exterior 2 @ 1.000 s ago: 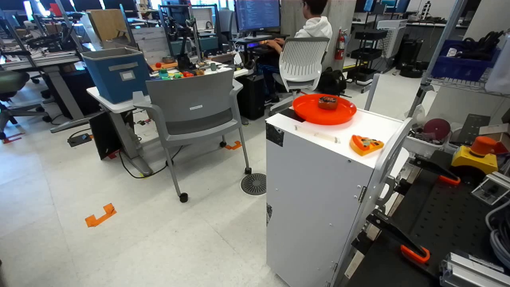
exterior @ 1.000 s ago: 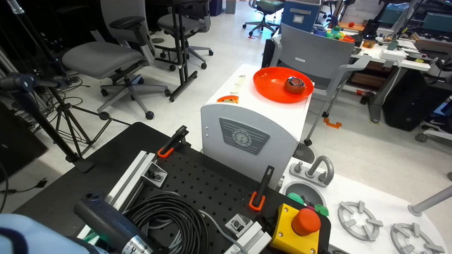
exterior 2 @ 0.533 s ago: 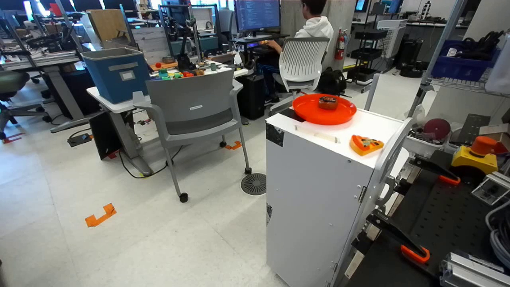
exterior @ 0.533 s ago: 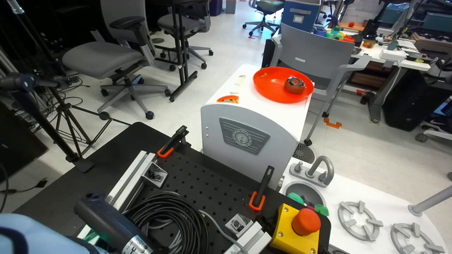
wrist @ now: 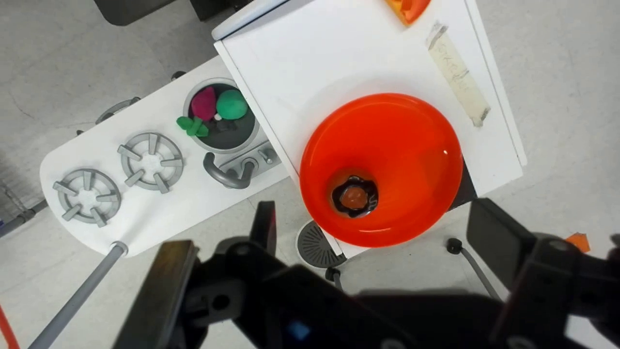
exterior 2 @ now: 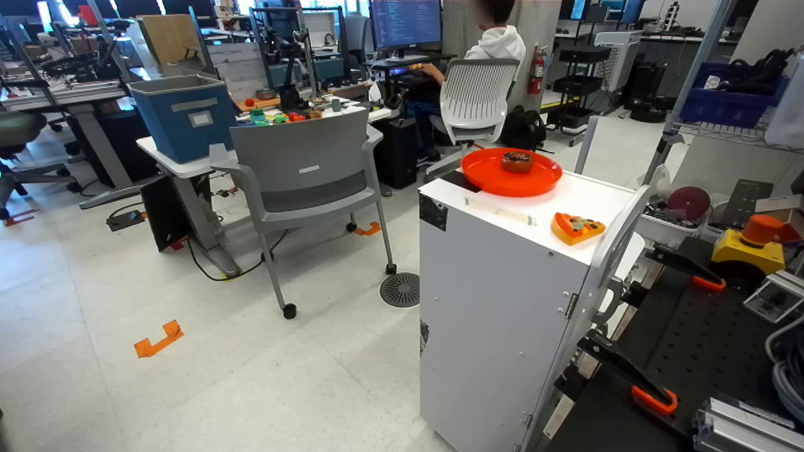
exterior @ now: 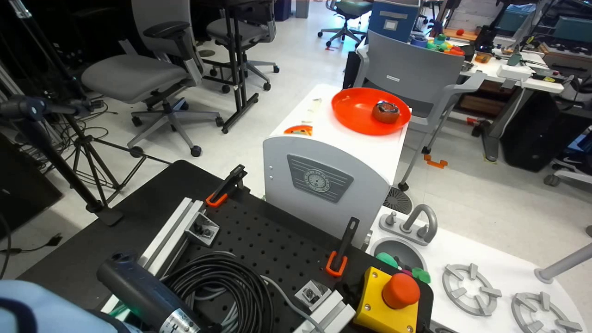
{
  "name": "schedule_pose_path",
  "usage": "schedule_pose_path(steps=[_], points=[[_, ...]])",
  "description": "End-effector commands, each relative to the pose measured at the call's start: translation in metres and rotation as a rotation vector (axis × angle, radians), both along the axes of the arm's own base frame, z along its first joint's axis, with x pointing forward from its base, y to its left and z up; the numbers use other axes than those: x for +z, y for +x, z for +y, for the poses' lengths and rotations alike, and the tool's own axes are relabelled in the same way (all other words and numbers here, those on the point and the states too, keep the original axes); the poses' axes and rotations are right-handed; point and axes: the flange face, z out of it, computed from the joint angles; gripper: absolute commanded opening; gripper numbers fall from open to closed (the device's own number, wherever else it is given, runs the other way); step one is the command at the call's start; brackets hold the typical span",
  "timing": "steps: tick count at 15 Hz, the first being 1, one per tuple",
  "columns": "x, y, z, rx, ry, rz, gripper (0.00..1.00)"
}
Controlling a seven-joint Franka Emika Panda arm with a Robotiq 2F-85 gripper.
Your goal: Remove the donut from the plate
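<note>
The donut (wrist: 354, 198) is small and brown with a dark glossy wavy ring on top. It lies inside the bright orange-red plate (wrist: 407, 150), off to one side of it. Both exterior views also show the donut (exterior: 385, 112) (exterior 2: 517, 164) and the plate (exterior: 354, 115) (exterior 2: 487, 179) on top of the white box (exterior 2: 496, 314). My gripper (wrist: 380, 230) is open and empty in the wrist view, its fingers wide apart. The fingertips show below the donut in the picture, one on each side, apart from it. The gripper is outside both exterior views.
An orange toy pizza slice (exterior 2: 576, 229) lies on the box top near a tape strip (wrist: 457, 75). A toy sink (wrist: 223, 116) with a raised faucet (wrist: 227, 177) and burner rings (wrist: 151, 162) adjoin the box. A grey chair (exterior 2: 304, 166) stands behind.
The donut, plate and pizza slice have not moved in the exterior views. Only the seated person in the background has shifted slightly.
</note>
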Motion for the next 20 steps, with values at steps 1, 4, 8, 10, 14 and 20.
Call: schedule_pose_path(steps=[1, 4, 8, 10, 14, 20], points=[[0.0, 0.0, 0.0, 0.0, 0.0, 0.002, 1.0], [0.0, 0.0, 0.0, 0.001, 0.0, 0.002, 1.0], [-0.008, 0.006, 0.004, -0.001, -0.018, 0.026, 1.0], [-0.016, 0.014, 0.007, -0.01, -0.026, 0.047, 1.0], [-0.03, 0.032, 0.013, -0.009, -0.029, 0.093, 1.0], [-0.056, 0.058, 0.015, 0.007, -0.079, 0.18, 1.0]])
